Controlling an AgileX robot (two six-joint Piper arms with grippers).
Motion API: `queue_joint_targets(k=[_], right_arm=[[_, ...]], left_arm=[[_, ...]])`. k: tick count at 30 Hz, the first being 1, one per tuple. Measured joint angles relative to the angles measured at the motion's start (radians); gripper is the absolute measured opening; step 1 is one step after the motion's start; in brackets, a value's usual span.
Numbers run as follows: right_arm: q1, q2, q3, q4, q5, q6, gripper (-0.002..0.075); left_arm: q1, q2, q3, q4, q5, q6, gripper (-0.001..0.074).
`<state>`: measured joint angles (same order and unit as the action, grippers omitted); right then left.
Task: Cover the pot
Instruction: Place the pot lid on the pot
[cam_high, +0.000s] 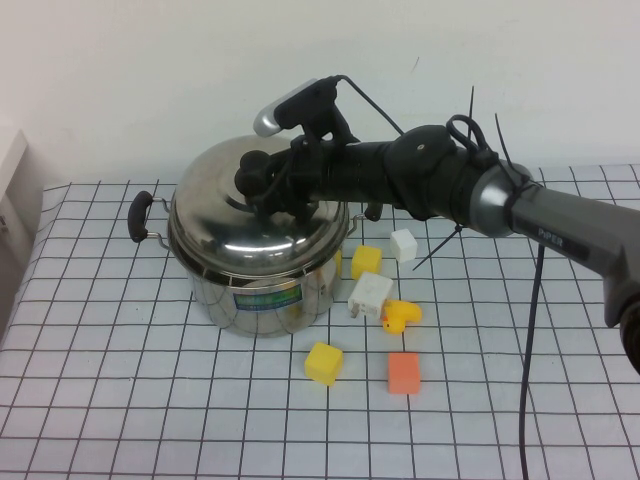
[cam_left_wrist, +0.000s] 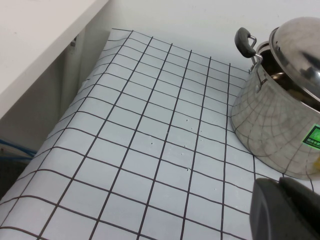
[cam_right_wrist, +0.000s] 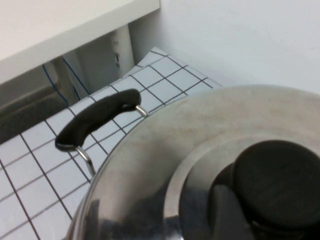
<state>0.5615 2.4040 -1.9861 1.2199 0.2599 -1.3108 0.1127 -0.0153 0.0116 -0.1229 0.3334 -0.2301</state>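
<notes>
Tabletop (cam_high: 120, 400): white, black-gridded, carrying pot and scattered blocks.
Pot (cam_high: 262, 300): left of centre; blocks to its right.
Lid (cam_high: 225, 215): tilted on the pot's rim, gap at the left.
Right claw (cam_high: 262, 180): pinching the lid's knob (cam_right_wrist: 272, 182).
Left claw (cam_left_wrist: 282, 210): raised beside the pot; fingers closed.

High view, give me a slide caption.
Right pincer holds the lid by its knob on the pot; left pincer out of frame.
</notes>
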Motion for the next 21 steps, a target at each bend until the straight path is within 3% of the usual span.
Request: queue_joint_targets(k=[21], right_arm=[[0.002,0.036,-0.002,0.093,-0.008,-0.091,0.0344]], left_arm=[[0.0,0.0,0.0,0.0,0.0,-0.004,-0.0003]])
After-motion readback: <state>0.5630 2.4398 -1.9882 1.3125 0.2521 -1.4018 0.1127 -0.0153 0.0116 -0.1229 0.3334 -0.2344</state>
